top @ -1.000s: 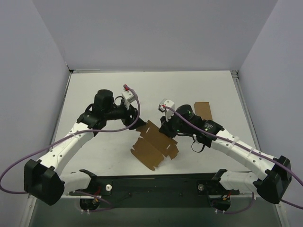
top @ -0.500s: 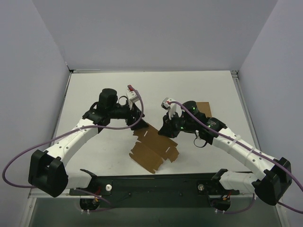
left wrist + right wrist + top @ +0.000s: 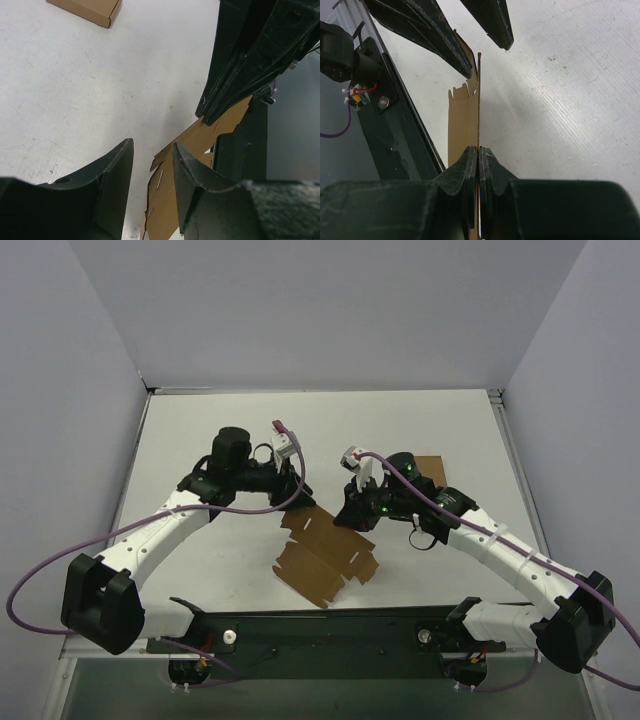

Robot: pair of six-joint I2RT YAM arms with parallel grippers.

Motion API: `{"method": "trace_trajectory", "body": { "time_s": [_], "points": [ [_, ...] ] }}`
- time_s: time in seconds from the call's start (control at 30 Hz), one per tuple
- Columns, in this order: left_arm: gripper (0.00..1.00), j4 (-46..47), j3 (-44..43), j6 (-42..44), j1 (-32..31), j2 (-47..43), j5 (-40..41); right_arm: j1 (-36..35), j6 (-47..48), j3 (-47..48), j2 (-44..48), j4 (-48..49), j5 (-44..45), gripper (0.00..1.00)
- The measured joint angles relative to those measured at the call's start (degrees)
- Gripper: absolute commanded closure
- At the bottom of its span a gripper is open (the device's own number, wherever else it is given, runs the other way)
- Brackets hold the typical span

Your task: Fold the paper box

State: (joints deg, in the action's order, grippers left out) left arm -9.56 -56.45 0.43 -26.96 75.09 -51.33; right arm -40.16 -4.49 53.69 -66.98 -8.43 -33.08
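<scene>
The paper box (image 3: 325, 555) is a flat brown kraft blank with notched flaps, lying between the two arms. My right gripper (image 3: 347, 516) is shut on its right edge, and in the right wrist view the thin sheet (image 3: 462, 125) runs edge-on out of the closed fingertips (image 3: 479, 150). At the blank's far corner is my left gripper (image 3: 297, 498). Its jaws (image 3: 153, 143) stand apart, with the corner of a flap (image 3: 162, 200) between them, close against the right finger (image 3: 190, 175).
A narrower plain brown cardboard rectangle (image 3: 430, 468) lies behind the right arm, also seen as a cardboard piece (image 3: 87, 7) in the left wrist view. The black base rail (image 3: 330, 625) runs along the near edge. White walls enclose the table (image 3: 200, 430).
The left arm has moved slightly right at the blank's far corner and its jaws have narrowed. The blank has barely shifted. The right gripper has kept its grip.
</scene>
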Motion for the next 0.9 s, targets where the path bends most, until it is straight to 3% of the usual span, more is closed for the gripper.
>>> {"method": "trace_trajectory", "body": {
  "time_s": [0.23,0.67,0.9],
  "points": [
    [0.48,-0.26,0.00,0.28,-0.74,0.04,0.04,0.11,-0.02,0.00,-0.11,0.00,0.02,1.00],
    [0.53,-1.68,0.00,1.27,-1.33,0.09,0.04,0.44,-0.02,0.00,-0.11,0.00,0.07,1.00],
    [0.69,-1.88,0.00,1.40,-1.77,0.94,0.02,0.44,-0.02,0.00,-0.11,-0.07,0.07,1.00]
  ]
}}
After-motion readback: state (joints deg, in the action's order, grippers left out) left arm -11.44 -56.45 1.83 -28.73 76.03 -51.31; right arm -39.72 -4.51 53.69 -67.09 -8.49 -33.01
